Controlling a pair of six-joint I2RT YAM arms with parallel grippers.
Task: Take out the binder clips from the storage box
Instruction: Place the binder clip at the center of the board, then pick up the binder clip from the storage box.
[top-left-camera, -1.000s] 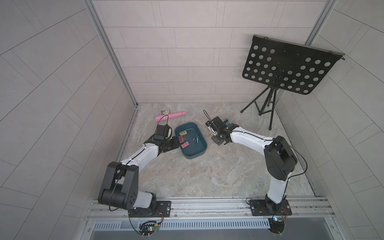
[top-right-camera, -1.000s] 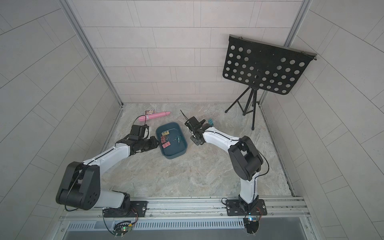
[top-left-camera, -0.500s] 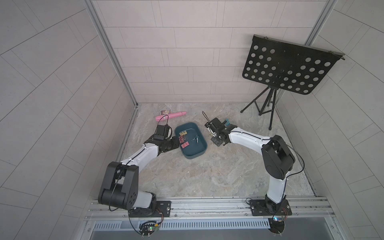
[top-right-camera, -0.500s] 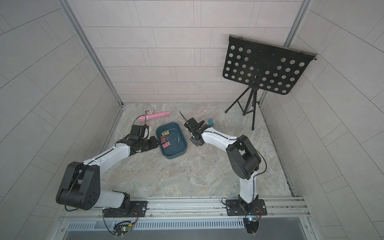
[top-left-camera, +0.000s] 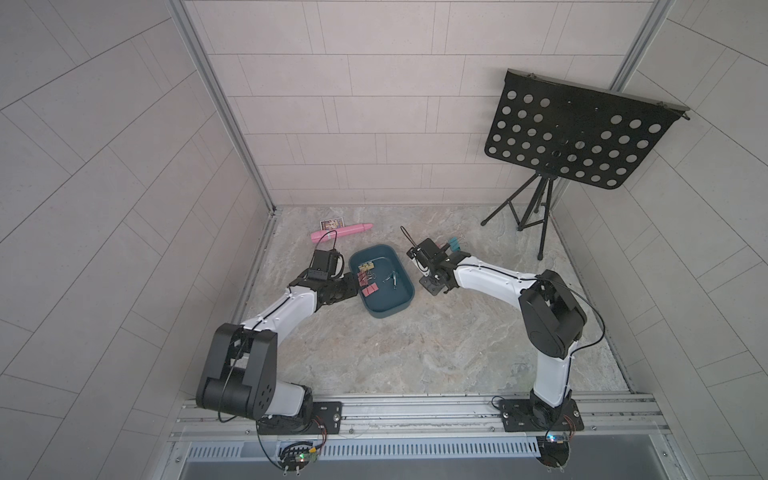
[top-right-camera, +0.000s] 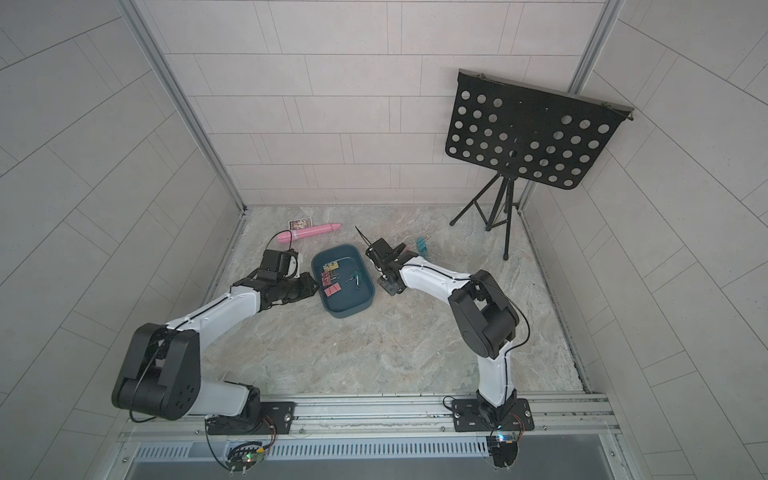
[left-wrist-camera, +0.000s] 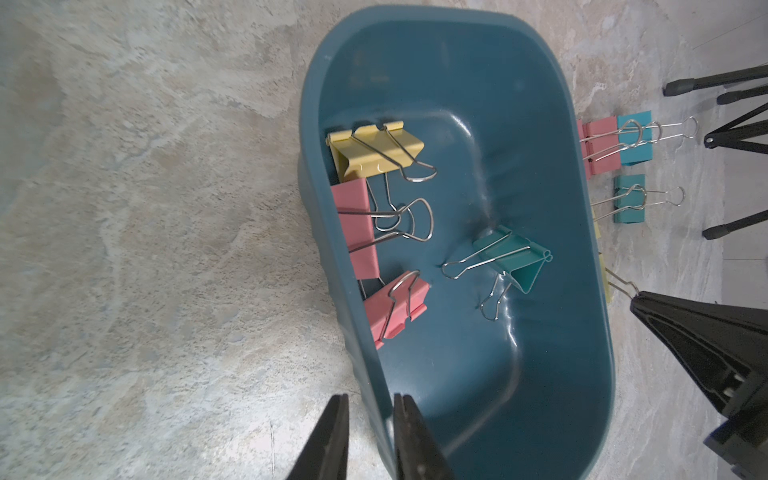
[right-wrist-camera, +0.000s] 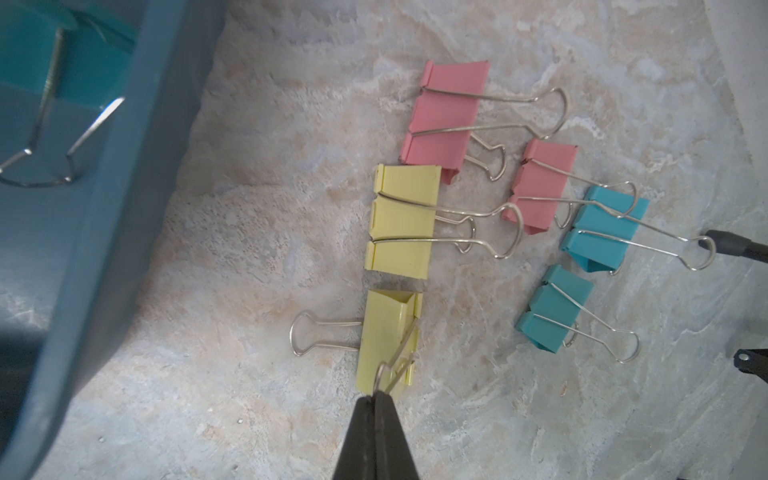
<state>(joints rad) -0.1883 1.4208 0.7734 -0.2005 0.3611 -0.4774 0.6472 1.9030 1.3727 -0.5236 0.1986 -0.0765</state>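
Note:
The dark teal storage box (top-left-camera: 388, 305) (top-right-camera: 351, 305) lies on the marble floor between my arms. Inside it, the left wrist view shows several binder clips: a yellow one (left-wrist-camera: 374, 149), two pink (left-wrist-camera: 357, 224) (left-wrist-camera: 395, 307) and a teal one (left-wrist-camera: 515, 257). My left gripper (left-wrist-camera: 368, 399) is open at the box's near wall (left-wrist-camera: 374, 374), one finger inside and one outside. Beside the box, several more clips lie on the floor, among them a pink (right-wrist-camera: 449, 116), a yellow (right-wrist-camera: 403, 220) and a teal one (right-wrist-camera: 552, 307). My right gripper (right-wrist-camera: 376, 397) is shut on the wire handle of another yellow clip (right-wrist-camera: 386, 340) resting on the floor.
A pink crayon-shaped tube (top-left-camera: 340, 232) and a small printed card (top-left-camera: 332, 223) lie behind the box near the back wall. A black music stand (top-left-camera: 582, 137) on a tripod (top-left-camera: 532, 216) stands at the back right; one tripod foot (right-wrist-camera: 735, 245) is close to the laid-out clips.
The right arm has shifted slightly toward the box. The left arm and the box have not moved.

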